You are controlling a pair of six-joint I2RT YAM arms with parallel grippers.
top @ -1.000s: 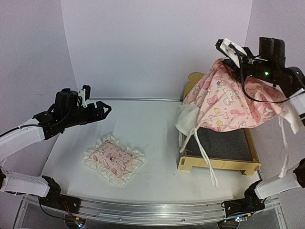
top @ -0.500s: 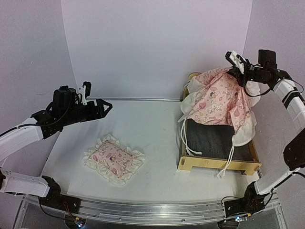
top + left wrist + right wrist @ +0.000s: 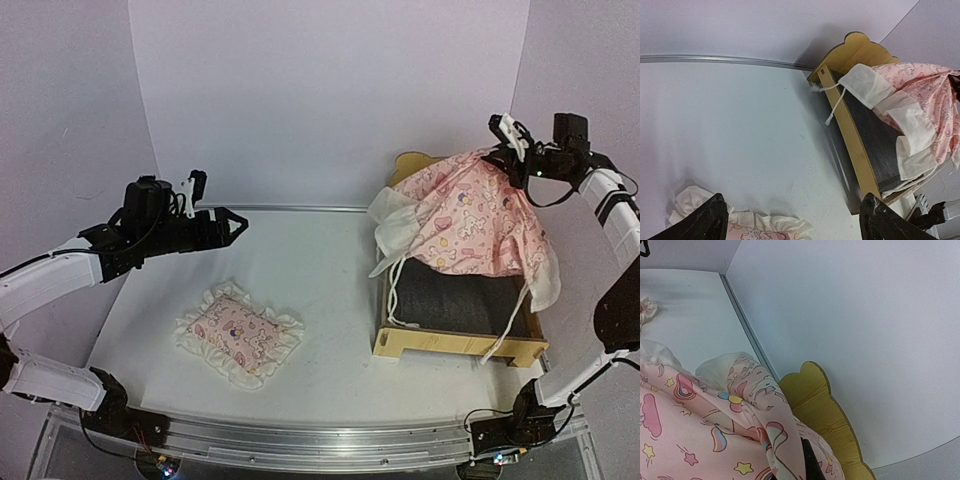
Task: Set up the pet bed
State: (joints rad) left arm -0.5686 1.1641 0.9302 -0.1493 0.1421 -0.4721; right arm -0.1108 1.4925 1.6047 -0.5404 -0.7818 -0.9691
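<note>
The pet bed (image 3: 460, 346), a light plywood frame with a dark grey mattress (image 3: 450, 296), stands at the right of the table. A pink patterned blanket (image 3: 470, 225) with white ruffles drapes over its head half. My right gripper (image 3: 503, 152) is shut on the blanket's top edge, above the wavy headboard (image 3: 825, 415). From the right wrist, pink blanket cloth (image 3: 700, 430) wraps around the gripper's dark fingers (image 3: 810, 460). My left gripper (image 3: 225, 222) hovers open and empty over the table's left. The left wrist view shows the bed's side rail (image 3: 855, 145) and the pillow (image 3: 740, 225) below.
A small pink ruffled pillow (image 3: 240, 333) lies on the white table at front left. White strings of the blanket (image 3: 505, 325) hang over the mattress and footboard. White walls close in the back and sides, and a metal rail (image 3: 300, 440) runs along the near edge.
My right gripper has carried the blanket back and down toward the headboard, so it now drapes lower over the bed. My left gripper has drifted slightly to the right, still open.
</note>
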